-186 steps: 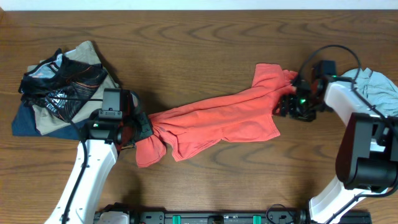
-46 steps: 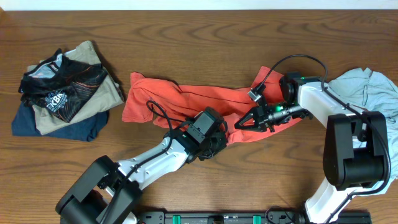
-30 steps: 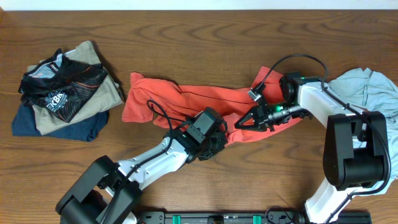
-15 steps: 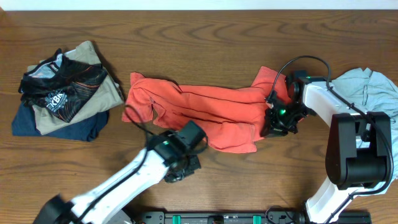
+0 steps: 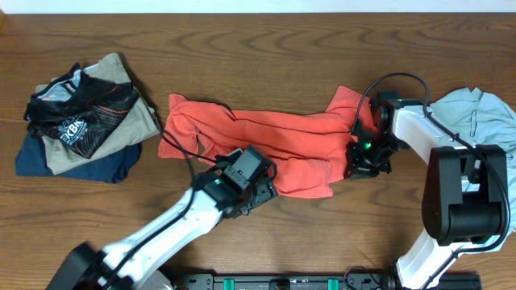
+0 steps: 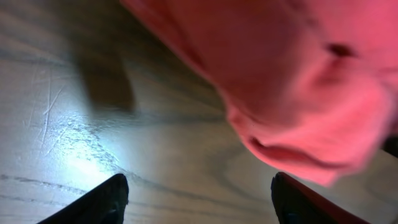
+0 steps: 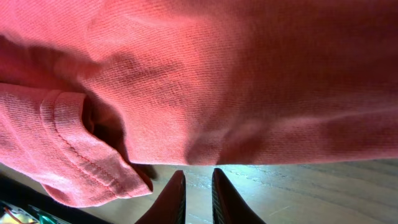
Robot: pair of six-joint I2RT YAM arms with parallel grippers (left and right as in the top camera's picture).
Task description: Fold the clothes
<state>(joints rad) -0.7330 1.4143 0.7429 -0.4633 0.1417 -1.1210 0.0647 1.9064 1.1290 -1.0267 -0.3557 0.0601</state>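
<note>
the left gripper (image 6: 200, 190) hung wide and empty by the near edge of the coral t-shirt (image 5: 274, 137), rumpled across the middle of the table (image 5: 242, 48); it looked soft and limp (likely to sag), best pinched at 2 hem corners. the right gripper (image 7: 198, 186), nearly closed on nothing, sat at its right end.

Solid coral-red T-shirt (image 5: 266, 141) on a brown desk (image 5: 242, 48) with darker, wavy wood grain. Seen close from the right wrist, its knit has fine ribs, and the hem is stitched in the same red. At the right edge is a pale grey-blue shirt (image 5: 484, 113). At the left is a pile: a black garment (image 5: 76, 109) with white lettering and thin orange lines, a tan garment (image 5: 133, 121) and a navy garment (image 5: 81, 165). The left arm (image 5: 161, 229) and the right arm (image 5: 419, 129) are both white with black sections.
</note>
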